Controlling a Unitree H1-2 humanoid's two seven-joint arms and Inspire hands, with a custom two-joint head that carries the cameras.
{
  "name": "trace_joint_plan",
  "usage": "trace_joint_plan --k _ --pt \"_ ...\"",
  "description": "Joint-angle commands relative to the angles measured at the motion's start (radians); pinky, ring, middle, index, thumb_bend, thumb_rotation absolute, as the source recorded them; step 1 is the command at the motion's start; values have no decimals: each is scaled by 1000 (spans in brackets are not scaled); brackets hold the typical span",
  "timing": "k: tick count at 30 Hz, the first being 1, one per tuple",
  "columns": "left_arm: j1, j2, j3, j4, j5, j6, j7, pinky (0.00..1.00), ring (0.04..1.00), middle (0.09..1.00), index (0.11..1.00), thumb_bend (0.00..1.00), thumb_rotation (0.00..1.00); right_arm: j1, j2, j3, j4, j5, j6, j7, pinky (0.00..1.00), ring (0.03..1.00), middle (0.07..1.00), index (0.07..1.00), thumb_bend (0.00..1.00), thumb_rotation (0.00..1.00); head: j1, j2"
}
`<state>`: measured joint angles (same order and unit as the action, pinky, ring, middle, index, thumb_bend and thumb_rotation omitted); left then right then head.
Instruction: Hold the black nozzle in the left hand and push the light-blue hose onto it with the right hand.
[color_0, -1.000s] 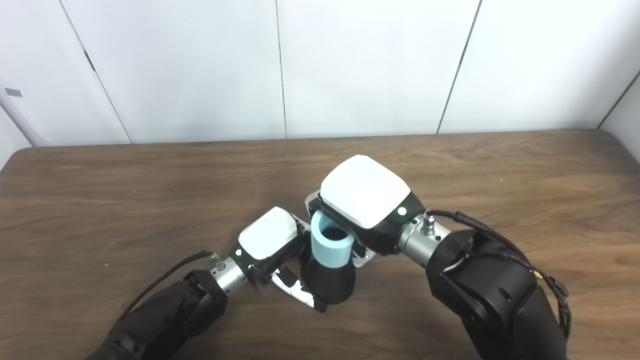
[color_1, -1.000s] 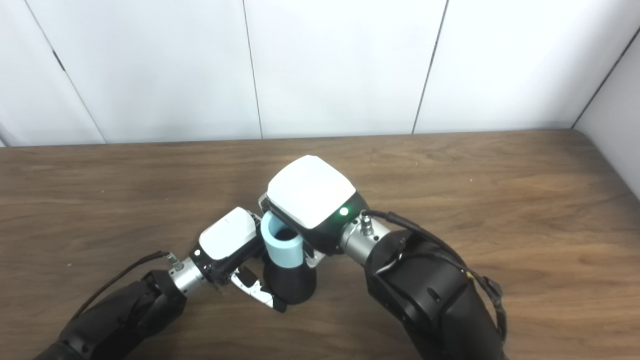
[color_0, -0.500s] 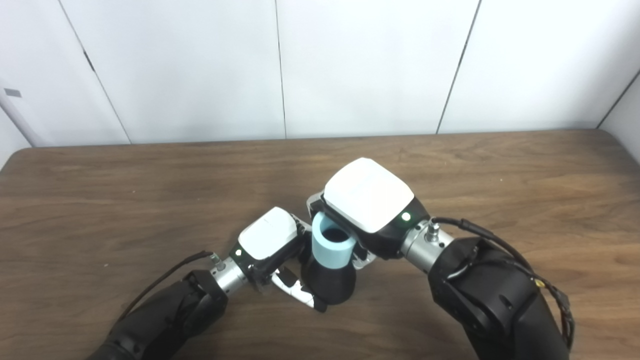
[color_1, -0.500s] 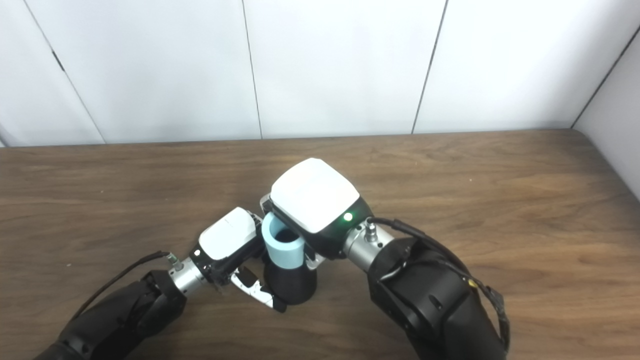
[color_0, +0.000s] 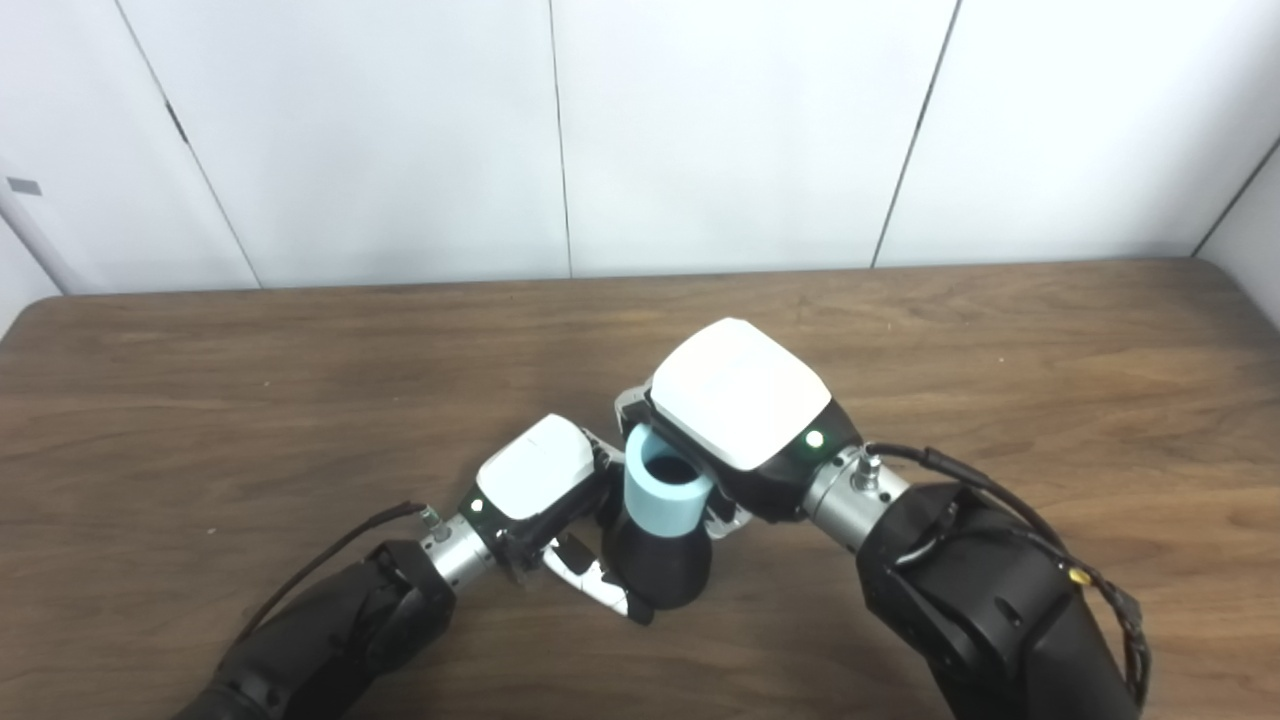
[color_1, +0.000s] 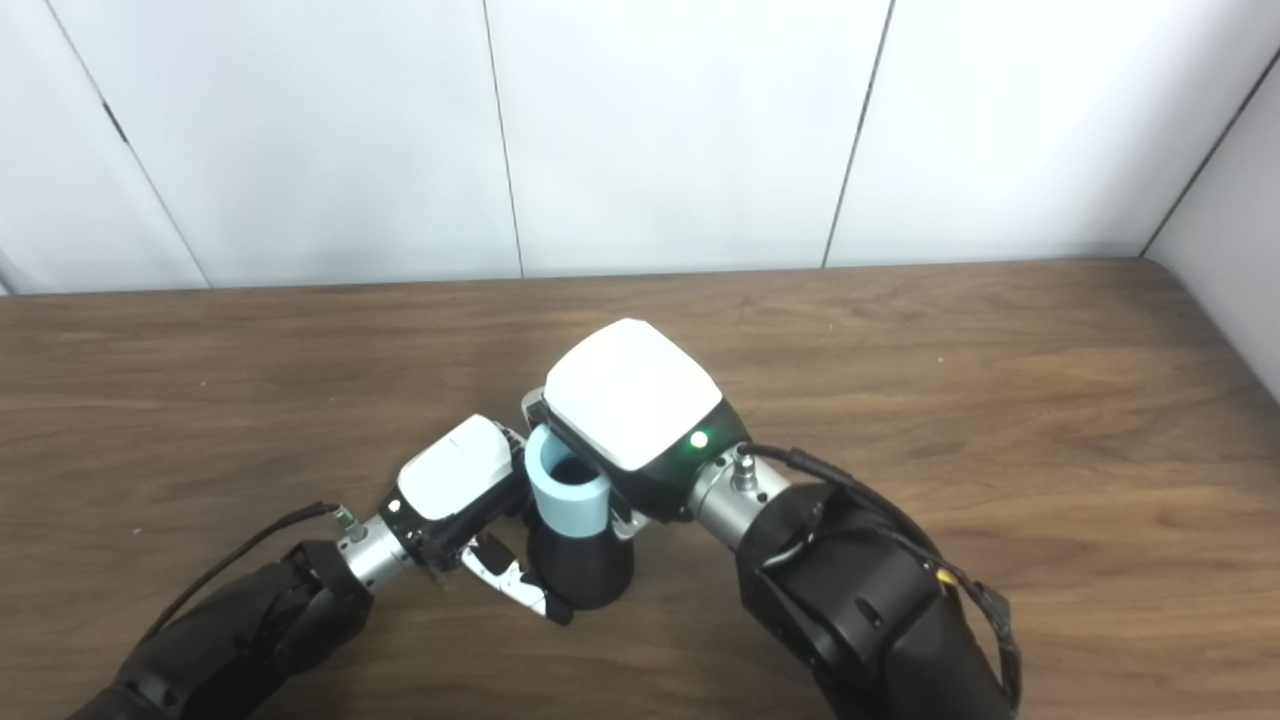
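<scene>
Still left hand (color_0: 535, 482) around black nozzle (color_0: 655, 565), right hand (color_0: 740, 400) around light-blue hose (color_0: 662, 495), slightly lower.

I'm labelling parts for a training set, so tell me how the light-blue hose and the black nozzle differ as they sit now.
Colour: the light-blue hose is pale blue; the black nozzle is matte black.
Shape: the hose is a straight open tube; the nozzle flares wider toward the table.
Position: the hose sits on top, the nozzle beneath.
Grip: the right hand holds the hose; the left hand holds the nozzle.
Both stand upright, joined in line.
</scene>
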<state>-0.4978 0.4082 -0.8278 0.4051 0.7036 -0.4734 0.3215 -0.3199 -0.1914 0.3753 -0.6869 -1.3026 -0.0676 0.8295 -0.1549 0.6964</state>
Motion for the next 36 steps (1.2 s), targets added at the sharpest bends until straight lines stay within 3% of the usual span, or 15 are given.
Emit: trace_joint_plan --k 1,2,5,6,19,20,27,29,33,36 --pt "127 -58 -84 67 27 4 -35 183 245 391 505 514 0 30 3 10 20 39 26 179 444 559 623 724 981 276 -1 0" --pt "126 -58 -86 69 27 4 -31 178 238 389 504 514 0 23 9 4 14 48 41 199 502 620 676 768 993 294 -1 0" --pt "124 -60 -89 72 26 4 -29 167 226 386 500 514 0 2 17 -7 6 65 69 242 557 677 737 827 1000 315 -1 -1" --pt "123 -60 -89 73 29 4 -26 165 224 428 490 519 0 -4 18 -9 6 67 74 252 560 681 744 835 1000 323 -1 -2" --pt "121 -67 -80 73 40 4 -27 166 229 386 498 515 0 -23 12 -19 16 68 75 277 533 679 760 833 1000 356 -2 -7" --pt "121 -67 -80 73 42 4 -30 160 223 437 487 520 0 -24 11 -18 15 69 74 279 534 680 762 834 1000 359 -2 -7" --pt "123 -68 -74 72 39 4 -36 171 235 388 501 515 0 -29 12 -19 5 70 75 298 550 695 777 841 1000 373 -3 -8" --pt "121 -68 -76 73 43 4 -32 159 221 454 484 522 0 -22 11 -17 3 65 66 279 545 690 772 832 1000 372 -2 -9" --pt "119 -67 -80 73 37 4 -30 167 234 391 500 515 0 3 5 -14 0 60 39 206 526 668 747 806 1000 349 -2 -10" --pt "119 -67 -83 77 31 4 -20 180 247 393 505 515 0 41 -12 -18 14 73 -2 72 505 647 723 783 1000 309 -2 -11"
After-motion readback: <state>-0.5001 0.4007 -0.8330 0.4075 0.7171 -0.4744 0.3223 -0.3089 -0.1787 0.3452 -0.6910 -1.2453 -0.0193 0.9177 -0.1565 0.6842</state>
